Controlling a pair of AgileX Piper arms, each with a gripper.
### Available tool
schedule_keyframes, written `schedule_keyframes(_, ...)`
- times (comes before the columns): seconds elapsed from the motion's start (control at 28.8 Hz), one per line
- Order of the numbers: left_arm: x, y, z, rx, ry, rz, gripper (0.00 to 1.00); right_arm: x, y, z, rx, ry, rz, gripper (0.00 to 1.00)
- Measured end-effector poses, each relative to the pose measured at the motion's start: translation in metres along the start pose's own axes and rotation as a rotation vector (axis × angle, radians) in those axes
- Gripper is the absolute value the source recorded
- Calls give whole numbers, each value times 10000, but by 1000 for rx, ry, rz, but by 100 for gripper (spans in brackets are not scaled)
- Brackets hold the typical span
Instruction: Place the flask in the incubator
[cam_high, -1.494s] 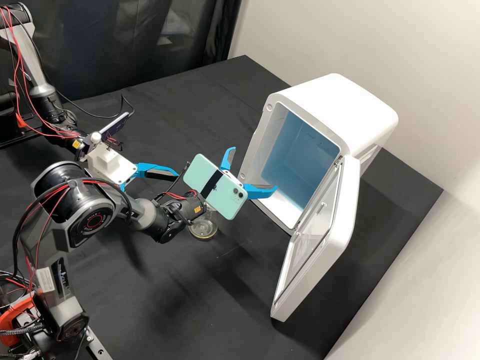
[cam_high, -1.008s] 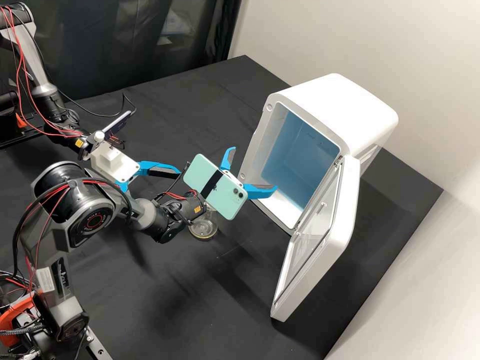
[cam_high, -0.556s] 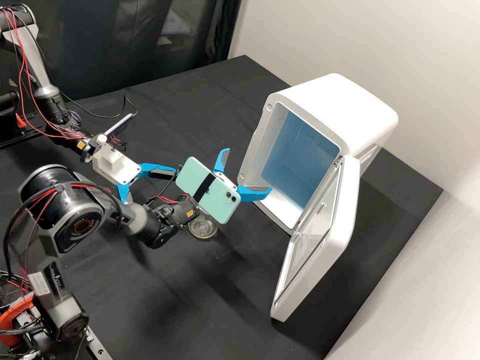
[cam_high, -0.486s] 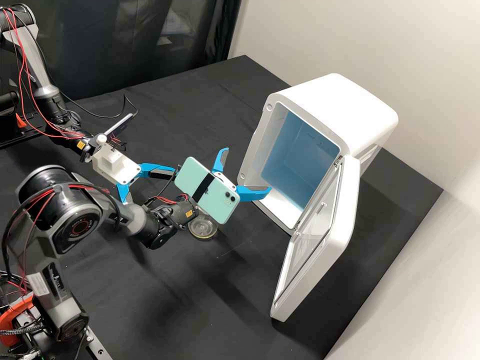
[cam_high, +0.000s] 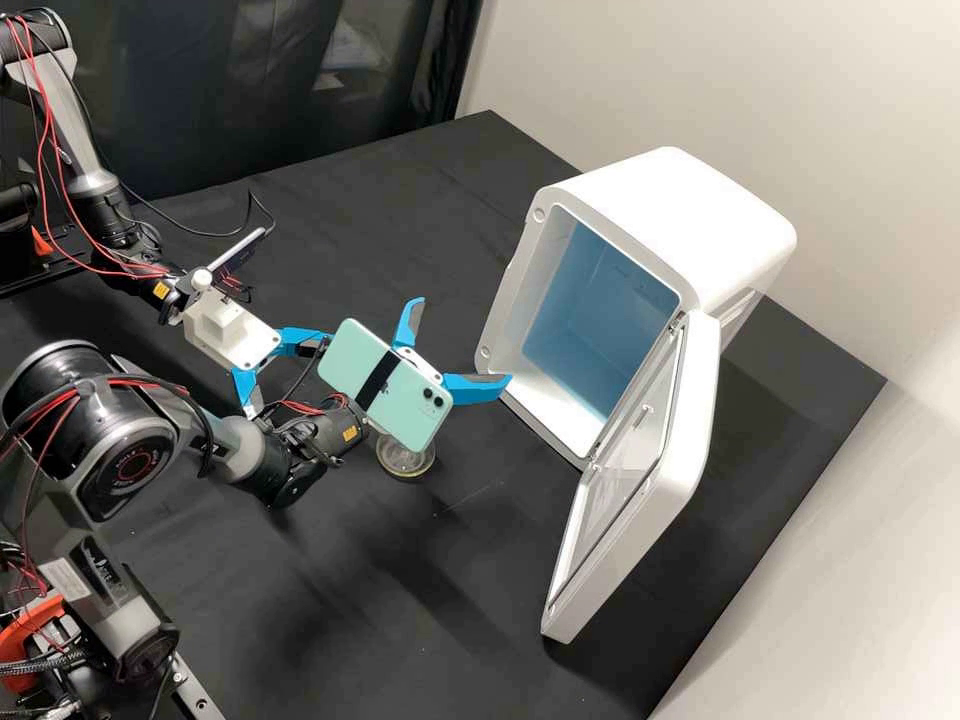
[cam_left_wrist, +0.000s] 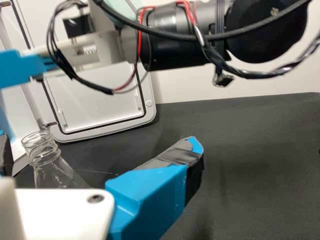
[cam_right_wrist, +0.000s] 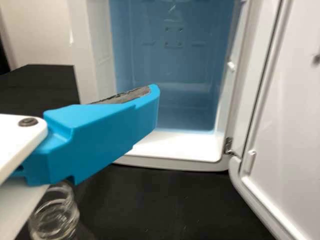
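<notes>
From high, the flask (cam_high: 405, 458) stands on the bench (cam_high: 400, 600) at centre, left of the open incubator (cam_high: 690, 230). The right gripper (cam_high: 460, 343) hangs level just above it, spread wide and empty, and the left gripper (cam_high: 288, 368) further left is likewise open and empty. Left wrist: flask lower left, right arm (cam_left_wrist: 200, 35) across the top; right wrist: incubator's blue inside ahead, flask lower left.

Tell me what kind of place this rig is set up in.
Probably a laboratory bench setup: a black bench, a small white incubator with its door open and a blue interior, and a clear glass flask standing in front of it.
</notes>
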Motion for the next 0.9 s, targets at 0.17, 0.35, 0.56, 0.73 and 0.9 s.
schedule_keyframes(0.17,1,3,-29,-1,8,1,100,13,-99,50,1,-20,-39,100)
schedule_keyframes(0.35,1,6,-51,-1,13,1,100,50,-247,117,6,-50,-91,100)
schedule_keyframes(0.56,1,6,-51,-1,13,1,100,72,-335,221,14,-105,-122,100)
schedule_keyframes(0.73,1,6,-51,-1,13,1,100,58,-354,243,14,-118,-134,100)
schedule_keyframes(0.9,1,6,-53,-1,14,2,100,-60,-392,275,14,-136,-155,100)
